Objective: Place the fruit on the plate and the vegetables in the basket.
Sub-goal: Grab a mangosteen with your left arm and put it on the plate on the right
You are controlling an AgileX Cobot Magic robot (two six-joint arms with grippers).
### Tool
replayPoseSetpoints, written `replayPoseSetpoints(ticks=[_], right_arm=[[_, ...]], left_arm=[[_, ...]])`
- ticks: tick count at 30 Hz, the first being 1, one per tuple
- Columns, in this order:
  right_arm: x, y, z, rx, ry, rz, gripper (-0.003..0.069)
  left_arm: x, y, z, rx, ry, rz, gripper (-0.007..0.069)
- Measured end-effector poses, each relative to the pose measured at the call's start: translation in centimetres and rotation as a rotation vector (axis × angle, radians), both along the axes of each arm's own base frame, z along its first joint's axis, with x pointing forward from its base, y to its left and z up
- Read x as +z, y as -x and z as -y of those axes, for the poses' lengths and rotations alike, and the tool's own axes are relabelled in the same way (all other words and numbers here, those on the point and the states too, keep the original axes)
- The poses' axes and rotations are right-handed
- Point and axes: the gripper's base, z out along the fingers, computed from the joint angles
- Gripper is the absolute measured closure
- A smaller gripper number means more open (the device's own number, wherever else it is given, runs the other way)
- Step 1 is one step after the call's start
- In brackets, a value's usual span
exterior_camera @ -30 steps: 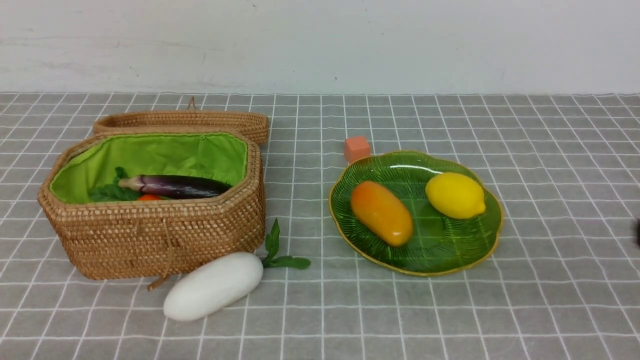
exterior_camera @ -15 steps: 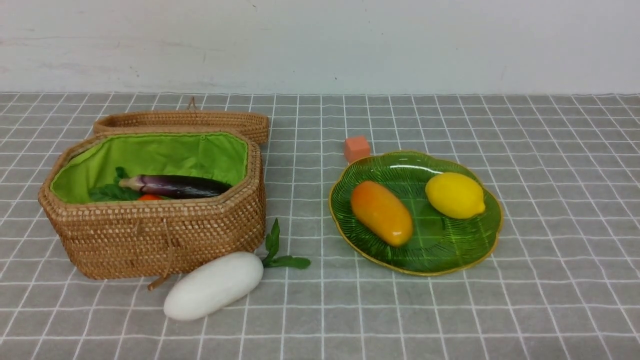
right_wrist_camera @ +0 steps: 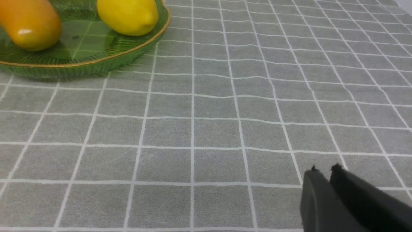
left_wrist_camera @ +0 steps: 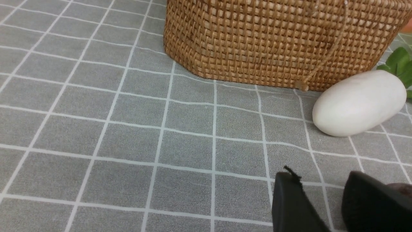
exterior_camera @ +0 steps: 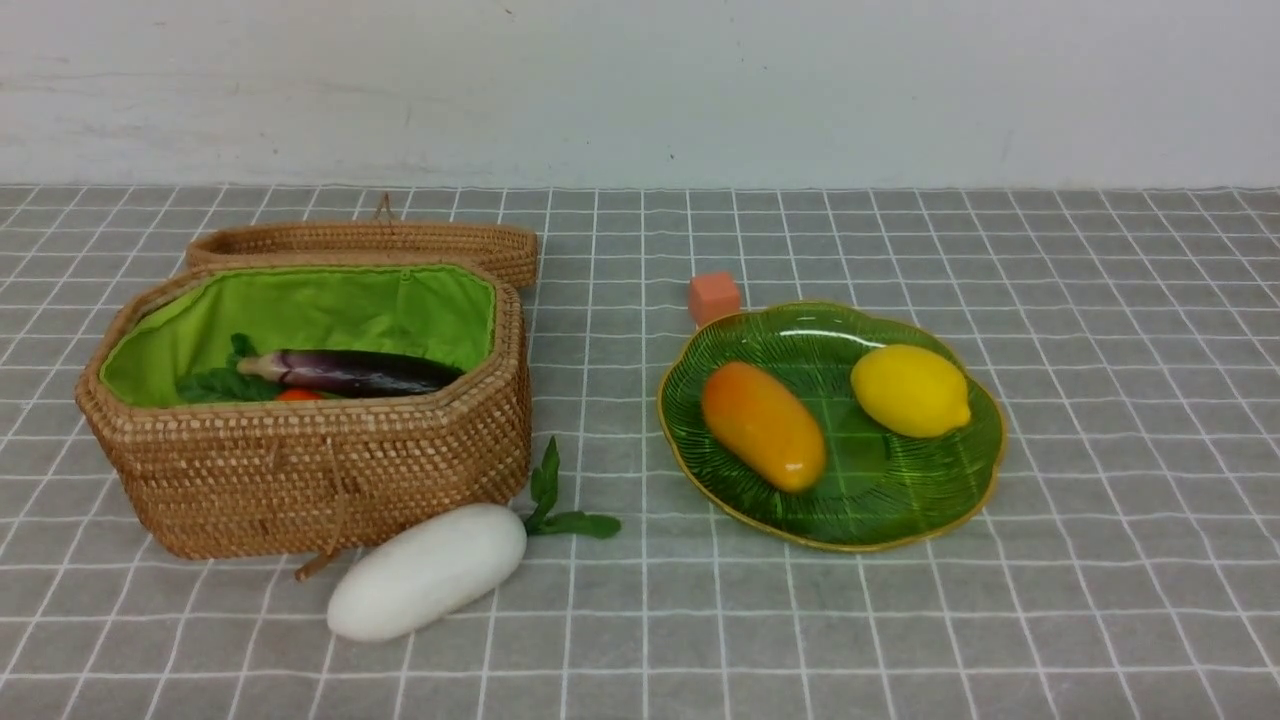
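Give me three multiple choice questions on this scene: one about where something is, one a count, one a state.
1. Where is the white vegetable? A in the basket; B on the table beside the basket; C on the plate.
2. How many fruits lie on the plate? A one; B two; C three.
3. The basket is: A open; B lidded; C tipped over.
Answers: 1 B, it lies on the table before the basket. 2 B, only the mango and lemon. 3 A, the lining shows and the lid lies behind.
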Motion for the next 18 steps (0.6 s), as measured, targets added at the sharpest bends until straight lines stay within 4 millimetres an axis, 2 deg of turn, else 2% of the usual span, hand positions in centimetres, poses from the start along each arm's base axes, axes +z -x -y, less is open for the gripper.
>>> replayPoseSetpoints(ticks=[18], right_arm=[[-0.01,-0.01,0.00,0.000,-0.002,0.002,0.0575]], left_arm=[[0.00,0.00,0.00,0.000,0.000,0.000,0.0386]])
